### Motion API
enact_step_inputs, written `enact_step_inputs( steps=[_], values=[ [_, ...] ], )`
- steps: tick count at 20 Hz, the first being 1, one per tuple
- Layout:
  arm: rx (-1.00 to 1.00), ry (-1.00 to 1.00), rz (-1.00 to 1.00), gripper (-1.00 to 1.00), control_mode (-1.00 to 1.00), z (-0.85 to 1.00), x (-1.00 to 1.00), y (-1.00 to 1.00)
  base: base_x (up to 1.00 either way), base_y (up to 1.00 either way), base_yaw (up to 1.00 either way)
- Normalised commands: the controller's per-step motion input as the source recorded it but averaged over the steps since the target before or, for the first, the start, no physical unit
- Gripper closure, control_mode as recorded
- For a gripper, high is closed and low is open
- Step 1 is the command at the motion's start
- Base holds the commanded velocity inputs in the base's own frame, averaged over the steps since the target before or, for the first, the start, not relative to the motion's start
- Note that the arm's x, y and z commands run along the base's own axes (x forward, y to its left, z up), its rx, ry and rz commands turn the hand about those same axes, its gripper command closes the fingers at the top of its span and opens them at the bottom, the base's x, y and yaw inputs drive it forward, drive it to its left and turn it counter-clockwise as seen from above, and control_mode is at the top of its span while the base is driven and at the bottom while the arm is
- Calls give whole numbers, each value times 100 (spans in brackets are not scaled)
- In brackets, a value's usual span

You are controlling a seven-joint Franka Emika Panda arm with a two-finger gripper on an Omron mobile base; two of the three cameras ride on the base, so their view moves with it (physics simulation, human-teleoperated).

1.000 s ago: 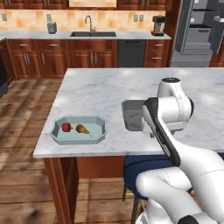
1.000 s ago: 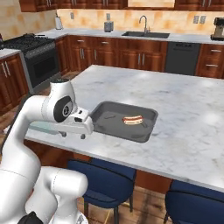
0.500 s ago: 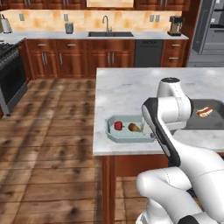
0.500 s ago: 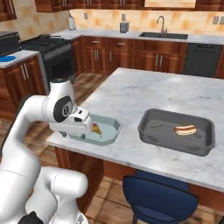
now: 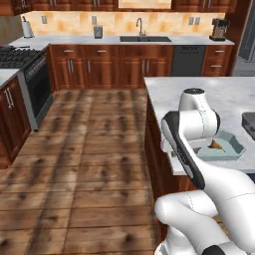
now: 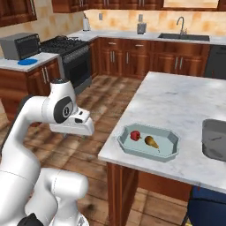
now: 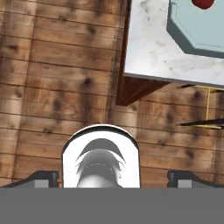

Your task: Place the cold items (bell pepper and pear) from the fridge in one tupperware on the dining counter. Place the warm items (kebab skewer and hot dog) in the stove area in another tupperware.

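A light blue tupperware (image 6: 164, 151) sits near the corner of the marble dining counter (image 6: 176, 101), holding a red bell pepper (image 6: 135, 135) and a pear (image 6: 151, 142). The tupperware (image 5: 228, 148) also lies just right of my arm in the left base view, with the pear (image 5: 216, 145) peeking out. A dark tupperware (image 6: 215, 139) is cut off at the frame edge, its contents out of view. My gripper (image 6: 82, 132) hangs off the counter, left of its corner and above the wooden floor. In the hand view my gripper (image 7: 113, 177) is open and holds nothing; the tupperware (image 7: 197, 30) and pepper (image 7: 203, 3) lie upper right.
The stove (image 6: 66, 44) stands at the back left, next to a counter with a blue plate (image 6: 27, 62) and a microwave (image 6: 20, 45). The sink (image 5: 142, 38) is on the back wall. A blue stool (image 6: 207, 207) tucks under the dining counter. Wooden floor (image 5: 84, 144) stretches between.
The whole picture has shifted: the base has driven left along the dining counter, so the counter and both tupperwares slid right and the stove came into view. The arm's pose looks unchanged.
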Motion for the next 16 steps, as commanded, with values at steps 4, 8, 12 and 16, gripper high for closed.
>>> enact_step_inputs(
  steps=[4,8,12,16],
  values=[
    [0,0,0,-100,100,0,0,0,0,100,0],
    [0,0,0,-100,100,0,0,0,0,100,0],
    [0,0,0,-100,100,0,0,0,36,100,-19],
    [0,0,0,-100,100,0,0,0,97,91,-35]
  ],
)
